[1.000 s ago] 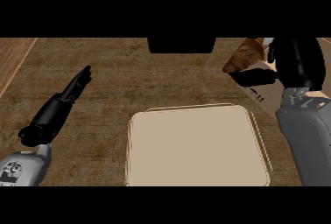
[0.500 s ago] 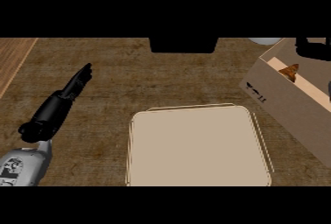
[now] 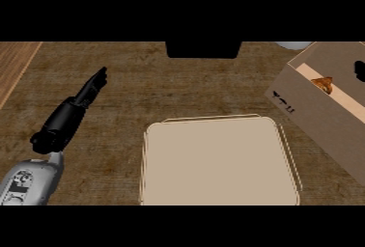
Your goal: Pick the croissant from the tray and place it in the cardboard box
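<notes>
Left hand (image 3: 68, 118) open, fingers straight, resting at left over table (image 3: 143, 87) | right hand almost gone from view | croissant (image 3: 322, 86), in that hand a second ago, now inside cardboard box (image 3: 321, 125), off tray (image 3: 214, 164) | placement apparently done

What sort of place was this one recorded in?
Most likely a kitchen counter or similar worktop: a dark wood-grain countertop, a beige tray lying flat on it, and an open cardboard box at the right with a croissant inside.
</notes>
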Action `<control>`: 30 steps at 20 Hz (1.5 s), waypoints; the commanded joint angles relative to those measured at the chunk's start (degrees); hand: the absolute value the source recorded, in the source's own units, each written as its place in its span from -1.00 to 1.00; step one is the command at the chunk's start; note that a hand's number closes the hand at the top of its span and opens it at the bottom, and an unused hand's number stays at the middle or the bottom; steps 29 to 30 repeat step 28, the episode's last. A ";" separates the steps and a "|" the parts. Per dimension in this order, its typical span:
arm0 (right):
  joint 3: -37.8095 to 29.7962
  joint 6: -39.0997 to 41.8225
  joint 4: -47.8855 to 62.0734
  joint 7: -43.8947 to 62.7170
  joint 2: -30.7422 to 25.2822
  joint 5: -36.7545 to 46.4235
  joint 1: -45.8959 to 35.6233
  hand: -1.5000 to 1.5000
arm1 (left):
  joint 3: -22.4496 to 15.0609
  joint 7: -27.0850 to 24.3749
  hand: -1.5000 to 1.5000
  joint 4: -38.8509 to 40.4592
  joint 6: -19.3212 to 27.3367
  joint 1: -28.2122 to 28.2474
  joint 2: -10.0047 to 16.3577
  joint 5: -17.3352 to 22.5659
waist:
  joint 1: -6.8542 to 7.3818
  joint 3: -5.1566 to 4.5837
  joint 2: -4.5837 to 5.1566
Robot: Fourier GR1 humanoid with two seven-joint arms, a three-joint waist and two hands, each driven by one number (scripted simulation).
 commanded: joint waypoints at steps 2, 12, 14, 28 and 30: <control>1.82 4.82 12.31 -5.39 -3.97 2.30 -2.42 1.00 | 0.27 -0.75 0.00 0.78 -0.72 0.15 -0.67 0.13 | 0.82 0.01 0.28; -3.10 6.26 15.25 -25.54 -4.54 -5.29 -0.43 -1.00 | 1.46 -2.80 0.00 2.44 -0.86 0.96 -0.75 -1.54 | -0.86 0.02 -0.22; -8.87 3.55 16.23 -27.95 -4.33 -10.24 -2.15 -1.00 | 1.66 -0.13 0.00 -0.08 -1.55 0.95 -0.40 -0.19 | -0.56 0.15 -0.27; -36.50 1.18 31.82 -23.65 -9.28 -34.33 -4.63 -1.00 | 0.13 -2.07 0.00 -2.10 -1.74 4.51 -1.97 -1.43 | 0.79 0.14 0.29; -36.50 1.18 31.82 -23.65 -9.28 -34.33 -4.63 -1.00 | 0.13 -2.07 0.00 -2.10 -1.74 4.51 -1.97 -1.43 | 0.79 0.14 0.29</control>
